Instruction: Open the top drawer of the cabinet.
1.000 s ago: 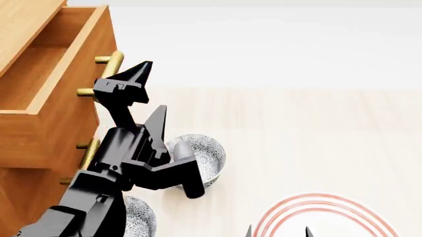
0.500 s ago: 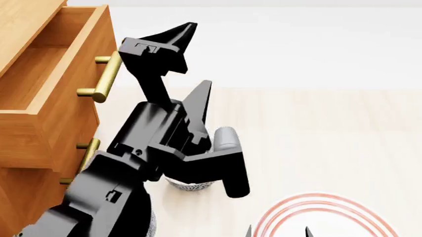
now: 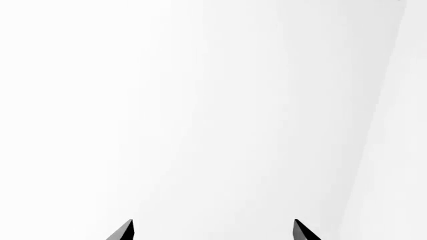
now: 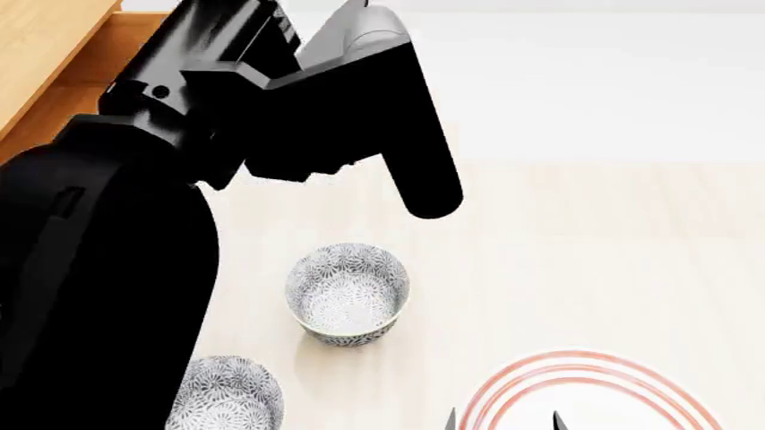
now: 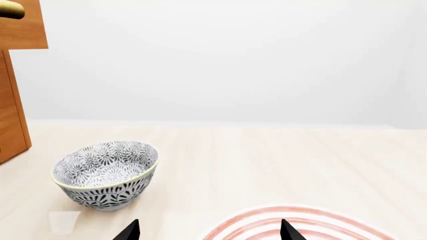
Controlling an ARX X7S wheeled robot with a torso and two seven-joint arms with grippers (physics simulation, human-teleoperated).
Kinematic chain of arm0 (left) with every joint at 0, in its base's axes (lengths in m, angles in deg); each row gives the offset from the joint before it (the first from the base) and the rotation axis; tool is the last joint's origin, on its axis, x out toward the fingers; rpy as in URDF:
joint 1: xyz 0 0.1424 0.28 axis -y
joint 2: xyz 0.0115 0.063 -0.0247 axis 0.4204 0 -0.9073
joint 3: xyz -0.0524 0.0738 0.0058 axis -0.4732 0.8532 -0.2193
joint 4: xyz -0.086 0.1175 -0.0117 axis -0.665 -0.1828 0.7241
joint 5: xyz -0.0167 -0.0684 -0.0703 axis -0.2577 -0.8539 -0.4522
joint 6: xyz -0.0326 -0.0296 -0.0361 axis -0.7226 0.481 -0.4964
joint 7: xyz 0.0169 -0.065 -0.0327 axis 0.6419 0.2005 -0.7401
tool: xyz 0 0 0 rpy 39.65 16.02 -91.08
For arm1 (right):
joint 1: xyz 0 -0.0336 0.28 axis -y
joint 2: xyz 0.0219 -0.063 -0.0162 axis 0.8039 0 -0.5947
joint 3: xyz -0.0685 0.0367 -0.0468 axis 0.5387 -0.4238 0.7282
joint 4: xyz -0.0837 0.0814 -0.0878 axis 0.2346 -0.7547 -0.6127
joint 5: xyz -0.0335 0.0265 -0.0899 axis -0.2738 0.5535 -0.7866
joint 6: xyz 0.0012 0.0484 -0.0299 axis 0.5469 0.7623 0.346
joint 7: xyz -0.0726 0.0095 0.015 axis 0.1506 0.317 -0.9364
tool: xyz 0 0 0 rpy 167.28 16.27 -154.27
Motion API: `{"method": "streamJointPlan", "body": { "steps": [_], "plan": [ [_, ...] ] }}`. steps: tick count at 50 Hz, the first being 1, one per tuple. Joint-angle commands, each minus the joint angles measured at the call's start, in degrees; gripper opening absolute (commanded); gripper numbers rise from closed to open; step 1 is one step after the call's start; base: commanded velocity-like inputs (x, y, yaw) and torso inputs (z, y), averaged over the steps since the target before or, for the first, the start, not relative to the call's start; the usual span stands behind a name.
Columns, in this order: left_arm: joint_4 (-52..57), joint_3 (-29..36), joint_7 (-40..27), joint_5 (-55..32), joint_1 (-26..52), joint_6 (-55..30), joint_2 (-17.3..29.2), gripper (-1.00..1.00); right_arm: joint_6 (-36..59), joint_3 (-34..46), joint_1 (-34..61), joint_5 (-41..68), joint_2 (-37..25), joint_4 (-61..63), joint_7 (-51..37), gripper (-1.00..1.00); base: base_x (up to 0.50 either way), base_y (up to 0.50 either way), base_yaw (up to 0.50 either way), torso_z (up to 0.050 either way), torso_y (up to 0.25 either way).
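at the near edge of the head view, the right gripper (image 4: 503, 419) is showing only its two dark fingertips, which are standing apart with nothing between them, poised over a white plate with red rings (image 4: 586, 394). the right wrist view is giving the same spread tips (image 5: 208, 231) above the plate's ringed rim (image 5: 300, 222). just left of the plate, a patterned blue-and-white bowl (image 4: 226, 394) is sitting at the bottom edge of the head view, partly cut off, and a second matching bowl (image 4: 348, 293) is resting upright on the pale wooden surface (image 4: 574, 269) a little farther out, apart from the first. the left arm (image 4: 120, 233) is filling the left side of the head view, raised high and blocking most of what lies behind it. the left gripper (image 3: 213, 231) is pointing at a blank white wall, its two tips spread wide and gripping nothing. behind the arm, at the far left, the top drawer (image 4: 84, 67) is standing pulled out from the cabinet (image 4: 36, 45), with only a slice of its lighter inside showing; in the right wrist view the drawer's corner and brass handle end (image 5: 12, 10) are jutting out beyond the cabinet front (image 5: 12, 110).
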Motion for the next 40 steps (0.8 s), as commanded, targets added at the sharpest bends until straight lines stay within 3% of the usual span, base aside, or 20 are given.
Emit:
{"method": "streamJointPlan", "body": {
  "steps": [1, 15, 40],
  "plan": [
    [-6.58, -13.56, 7.74, -6.98, 3.06, -3.36, -1.91, 1.00, 0.00, 0.18, -0.08, 0.06, -0.14, 0.12, -0.28, 1.00, 0.00, 0.00, 0.00, 0.000, 0.000],
    [-22.24, -25.85, 12.35, -12.51, 7.15, -4.02, -3.33, 1.00, 0.08, 0.44, -0.07, 0.24, -0.27, 0.26, -0.51, 1.00, 0.00, 0.00, 0.00, 0.000, 0.000],
    [-43.80, -47.95, 6.68, -15.95, 7.42, -3.83, -7.68, 1.00, 0.07, 0.75, 0.23, 0.58, -0.50, -0.10, -0.81, 1.00, 0.00, 0.00, 0.00, 0.000, 0.000]
  ]
}}
